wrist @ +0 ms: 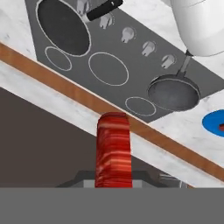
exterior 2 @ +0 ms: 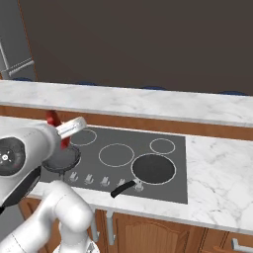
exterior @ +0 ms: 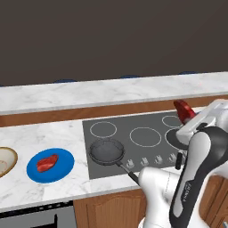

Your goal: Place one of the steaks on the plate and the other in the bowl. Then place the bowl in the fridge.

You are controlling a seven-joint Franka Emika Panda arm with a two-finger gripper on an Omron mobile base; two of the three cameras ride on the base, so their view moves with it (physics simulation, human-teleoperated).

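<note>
one steak (exterior: 47, 162) already lay on the plate (exterior: 62, 171), while the claw (wrist: 113, 181) was clamped on the second steak (wrist: 113, 151) above the hob (exterior: 147, 136), with the bowl (exterior: 5, 161) beside the plate unfilled and the fridge trip left.

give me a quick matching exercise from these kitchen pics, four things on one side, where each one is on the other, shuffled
Things:
1. Flat red raw steak
2. Second red raw steak
3. Small dark round frying pan
4. Shallow tan bowl with brown rim

Places:
A. On the grey cooktop, front left burner
B. Clamped in the gripper, lifted above the cooktop
C. On the marble counter, at the left edge of the left base view
D. Lying on the round bright-blue plate

Pairs: 1-D, 2-B, 3-A, 4-C
</note>
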